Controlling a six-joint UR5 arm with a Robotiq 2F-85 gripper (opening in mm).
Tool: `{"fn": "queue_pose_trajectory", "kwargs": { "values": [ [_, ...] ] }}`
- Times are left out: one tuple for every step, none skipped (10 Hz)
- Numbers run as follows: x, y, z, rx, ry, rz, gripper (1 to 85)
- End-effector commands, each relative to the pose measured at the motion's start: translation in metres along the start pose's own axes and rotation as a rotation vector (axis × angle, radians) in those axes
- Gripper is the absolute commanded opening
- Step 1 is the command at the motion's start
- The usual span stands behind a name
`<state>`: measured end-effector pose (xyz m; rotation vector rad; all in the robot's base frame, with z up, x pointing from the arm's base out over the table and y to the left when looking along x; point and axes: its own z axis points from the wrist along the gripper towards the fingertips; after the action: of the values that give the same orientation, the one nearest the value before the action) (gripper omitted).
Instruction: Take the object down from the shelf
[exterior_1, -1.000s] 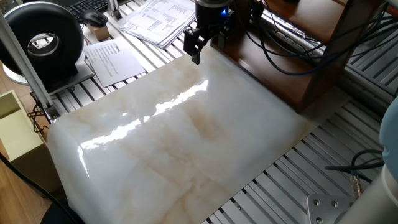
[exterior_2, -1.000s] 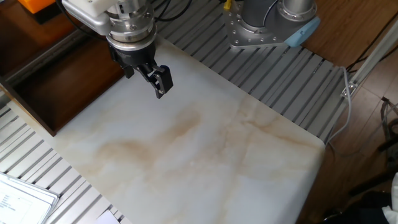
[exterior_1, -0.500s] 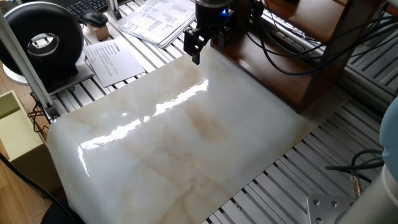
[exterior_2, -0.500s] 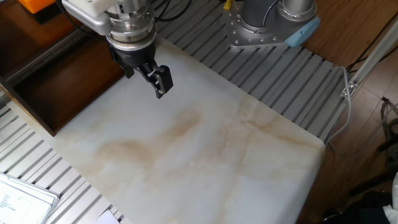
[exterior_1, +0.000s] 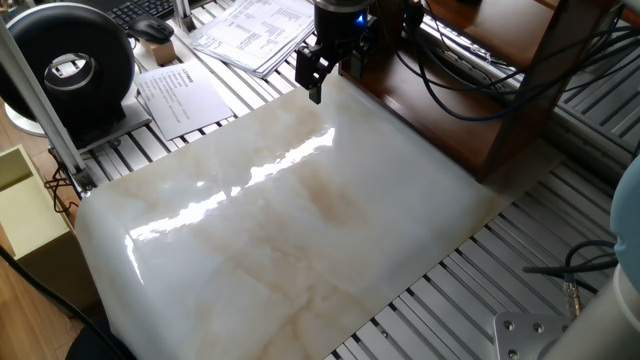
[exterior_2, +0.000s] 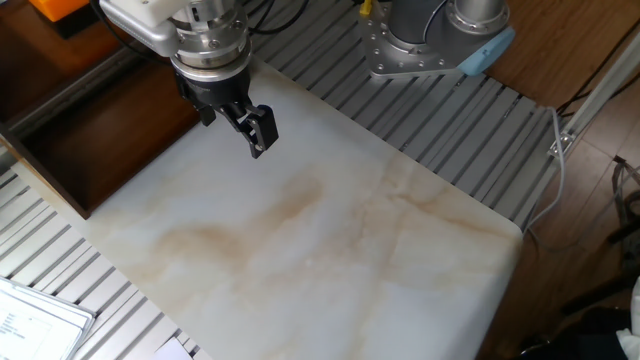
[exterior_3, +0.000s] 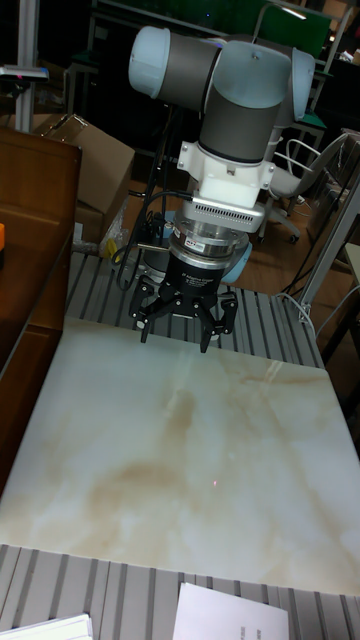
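The object (exterior_2: 55, 8) shows only as an orange block cut off by the top left edge of the other fixed view, resting on an upper board of the shelf (exterior_2: 90, 150). The tall fixed view shows a thin orange sliver of the object (exterior_3: 2, 247) at its left edge. The dark brown shelf (exterior_1: 450, 110) stands along one side of the marble slab. My gripper (exterior_3: 175, 335) hangs open and empty well above the slab, close to the shelf's lower corner. It points downward, and the gripper (exterior_2: 235, 128) is well below and to the right of the orange block.
A glossy white marble slab (exterior_1: 290, 230) covers the table. Papers (exterior_1: 185, 98), a black round device (exterior_1: 75, 65) and a beige box (exterior_1: 25, 215) lie beyond its far side. Black cables (exterior_1: 480, 95) hang over the shelf. The arm's base (exterior_2: 430, 40) stands at the front right of the slab.
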<state>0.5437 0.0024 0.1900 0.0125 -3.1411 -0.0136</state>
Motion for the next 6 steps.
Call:
{"fn": "queue_pose_trajectory", "kwargs": {
  "values": [
    [-0.0427,-0.0012,-0.0037,0.014,-0.165,-0.029,9.3],
    [-0.0411,-0.0016,-0.0031,0.015,-0.16,-0.035,9.3],
    [-0.0403,-0.0026,-0.0028,0.022,-0.159,-0.037,9.3],
    [-0.0404,-0.0033,-0.003,0.026,-0.159,-0.039,9.3],
    [-0.0392,-0.0043,-0.0038,0.028,-0.151,-0.037,9.3],
    [-0.0375,-0.0052,-0.0059,0.026,-0.137,-0.032,9.3]
  ]
}}
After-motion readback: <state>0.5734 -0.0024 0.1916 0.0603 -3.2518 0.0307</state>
